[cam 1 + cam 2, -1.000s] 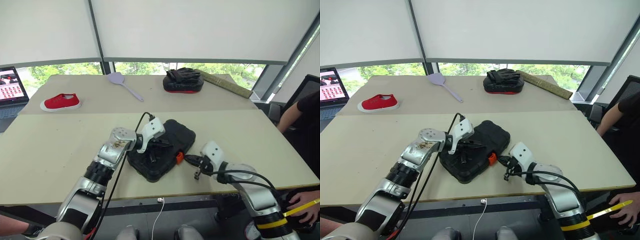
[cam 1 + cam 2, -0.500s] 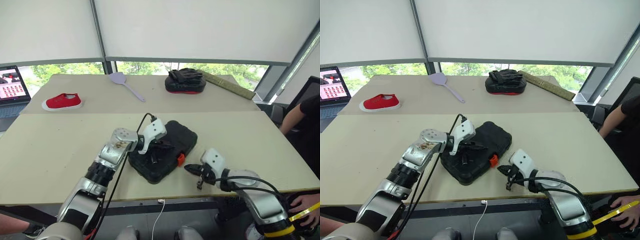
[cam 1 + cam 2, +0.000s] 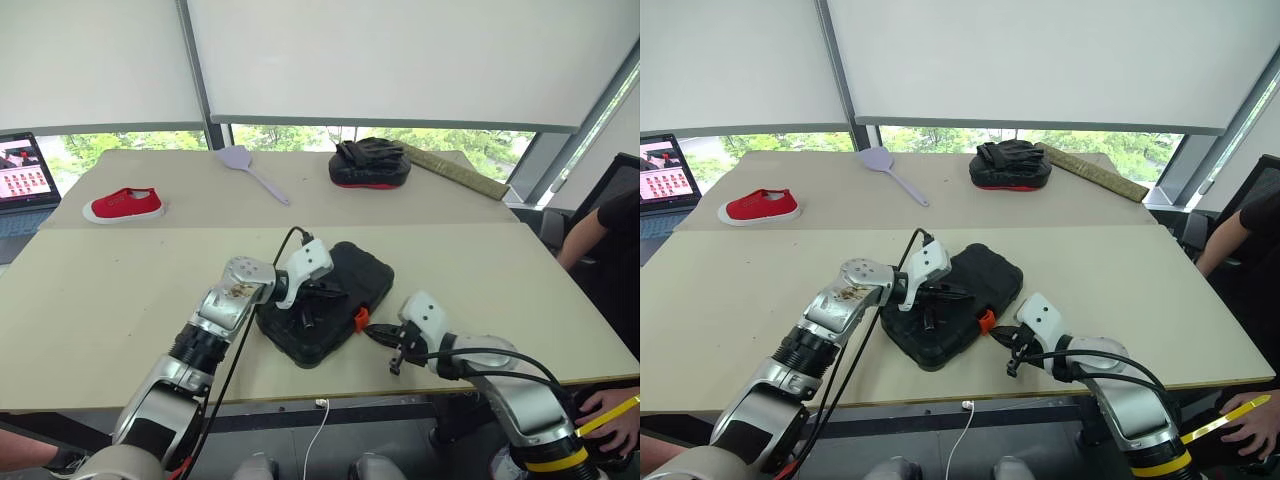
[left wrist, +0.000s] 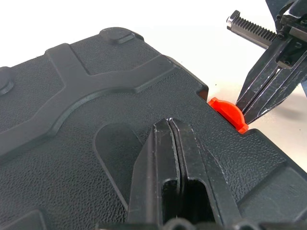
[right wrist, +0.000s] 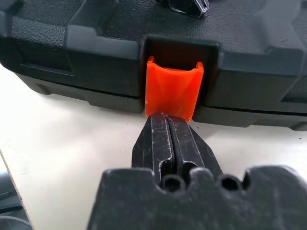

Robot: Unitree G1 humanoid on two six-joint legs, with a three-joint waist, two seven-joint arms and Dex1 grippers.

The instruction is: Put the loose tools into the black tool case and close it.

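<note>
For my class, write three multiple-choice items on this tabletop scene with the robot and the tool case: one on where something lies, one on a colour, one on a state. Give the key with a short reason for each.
1. Where do the tips of the right gripper sit?
A. At the small orange latch on the flat black textured plastic tool case
B. On the red shoe
C. On the lilac spatula

2. What colour is the shoe on the far table?
A. Blue
B. Red
C. Green

3. How is the tool case?
A. Lid wide open
B. Lid down
C. Standing on end

Key: 1 A, the right wrist view shows the shut fingers meeting the latch's lower edge. 2 B, the head views show it red. 3 B, the left gripper, shut, rests on the lowered lid.
</note>
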